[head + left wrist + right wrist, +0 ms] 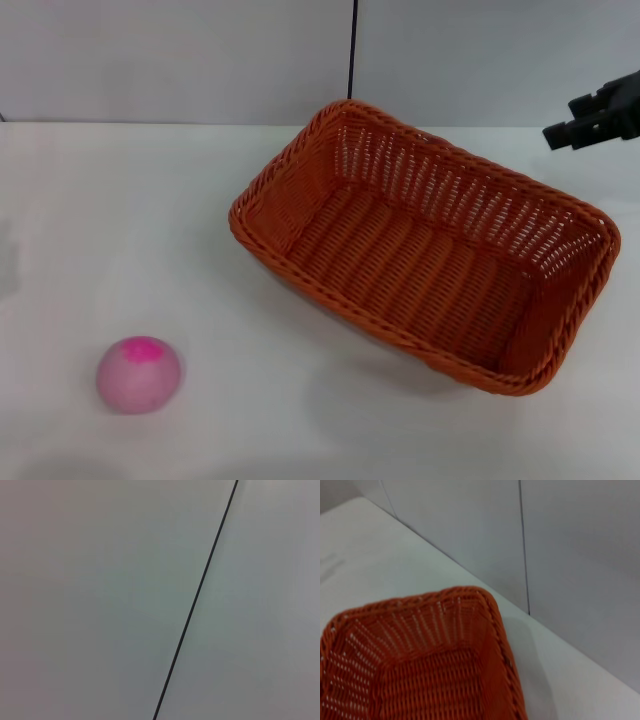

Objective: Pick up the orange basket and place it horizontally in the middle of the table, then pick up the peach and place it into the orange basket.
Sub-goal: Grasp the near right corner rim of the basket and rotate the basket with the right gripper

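The large rectangular orange-brown woven basket (pixel 425 250) with a braided rim sits on the broad plain white tabletop (pixel 120 220), set at a slant and lying right of centre, its open top up and nothing inside. The small round pale pink peach (pixel 139 374) with a magenta patch on top rests on the table near the front left, well apart from the basket. The right gripper (pixel 592 122) hangs in the air at the far right (above and beyond the basket's far right corner), touching nothing; its dark fingers are partly apart. The right wrist view looks down on one end of the basket. The left gripper does not show; its wrist view shows only a grey wall panel (pixel 100 600) with a dark seam.
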You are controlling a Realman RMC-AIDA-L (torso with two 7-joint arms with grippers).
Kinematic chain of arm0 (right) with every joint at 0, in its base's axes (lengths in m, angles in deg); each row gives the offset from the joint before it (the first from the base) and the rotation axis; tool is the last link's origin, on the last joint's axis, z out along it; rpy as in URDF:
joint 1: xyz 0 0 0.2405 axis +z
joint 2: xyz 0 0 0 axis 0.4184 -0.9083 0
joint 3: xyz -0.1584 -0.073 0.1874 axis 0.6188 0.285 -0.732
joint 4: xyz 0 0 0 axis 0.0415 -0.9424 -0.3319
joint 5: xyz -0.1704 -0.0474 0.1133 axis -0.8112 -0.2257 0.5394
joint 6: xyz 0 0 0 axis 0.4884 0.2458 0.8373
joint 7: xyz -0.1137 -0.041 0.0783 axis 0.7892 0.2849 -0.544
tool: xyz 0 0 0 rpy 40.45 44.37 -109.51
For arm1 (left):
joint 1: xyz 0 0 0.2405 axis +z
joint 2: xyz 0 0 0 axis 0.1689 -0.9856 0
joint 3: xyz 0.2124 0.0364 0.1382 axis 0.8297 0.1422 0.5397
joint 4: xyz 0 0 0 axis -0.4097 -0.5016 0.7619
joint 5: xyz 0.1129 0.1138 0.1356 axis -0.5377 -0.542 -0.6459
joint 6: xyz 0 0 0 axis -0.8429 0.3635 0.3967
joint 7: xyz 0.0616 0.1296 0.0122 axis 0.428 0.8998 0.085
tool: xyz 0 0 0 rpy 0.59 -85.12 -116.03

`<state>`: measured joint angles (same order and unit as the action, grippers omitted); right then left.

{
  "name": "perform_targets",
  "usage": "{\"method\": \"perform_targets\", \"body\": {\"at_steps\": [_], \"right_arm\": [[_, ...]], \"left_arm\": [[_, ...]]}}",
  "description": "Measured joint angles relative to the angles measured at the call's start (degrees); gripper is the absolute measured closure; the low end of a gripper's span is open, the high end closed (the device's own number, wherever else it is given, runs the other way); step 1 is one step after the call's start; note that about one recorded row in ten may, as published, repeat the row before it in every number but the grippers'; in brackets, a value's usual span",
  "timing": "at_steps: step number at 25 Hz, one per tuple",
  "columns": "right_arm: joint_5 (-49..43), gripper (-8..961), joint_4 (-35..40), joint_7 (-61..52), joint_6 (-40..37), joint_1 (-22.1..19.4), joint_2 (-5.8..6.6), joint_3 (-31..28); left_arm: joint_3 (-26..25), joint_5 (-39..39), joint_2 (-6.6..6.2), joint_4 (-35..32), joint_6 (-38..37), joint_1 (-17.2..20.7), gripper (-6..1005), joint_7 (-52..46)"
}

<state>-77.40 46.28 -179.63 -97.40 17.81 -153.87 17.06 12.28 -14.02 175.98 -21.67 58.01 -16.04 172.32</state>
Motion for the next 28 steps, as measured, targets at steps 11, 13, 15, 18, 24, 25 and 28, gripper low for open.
{"method": "perform_targets", "body": {"at_steps": [11, 13, 15, 18, 24, 25, 28], "right_arm": [[-5.77, 431, -0.97, 0.11, 3.08, -0.13, -2.94, 3.62], [-6.51, 438, -1.52, 0.11, 3.51, 0.11, -3.11, 3.85], [-6.74, 446, -2.36, 0.12, 3.68, 0.33, -3.16, 4.20], [-6.82, 458, -3.49, 0.14, 4.29, 0.44, -3.16, 5.01], [-7.45, 481, -6.51, 0.21, 6.98, 0.51, -3.15, 6.53], [-7.61, 484, -6.99, 0.34, 7.43, 0.54, -3.14, 6.64], [-7.74, 496, -8.03, 0.87, 8.28, 0.64, -3.28, 6.68]], "left_arm": [[0.00, 0.00, -0.08, 0.51, 0.13, -0.36, 563, -0.10], [0.00, 0.01, -0.09, 0.51, 0.20, -0.53, 563, -0.51], [-0.03, 0.04, -0.09, 0.51, 0.20, -0.57, 563, -1.16], [-0.07, 0.03, -0.08, 0.40, 0.18, -0.60, 563, -1.61], [-0.04, 0.11, -0.09, 0.42, 0.29, -0.48, 562, -1.64], [-0.03, 0.10, -0.08, 0.46, 0.29, -0.46, 562, -1.65], [-0.01, 0.00, -0.09, 0.51, 0.28, -0.46, 562, -1.66]]}}
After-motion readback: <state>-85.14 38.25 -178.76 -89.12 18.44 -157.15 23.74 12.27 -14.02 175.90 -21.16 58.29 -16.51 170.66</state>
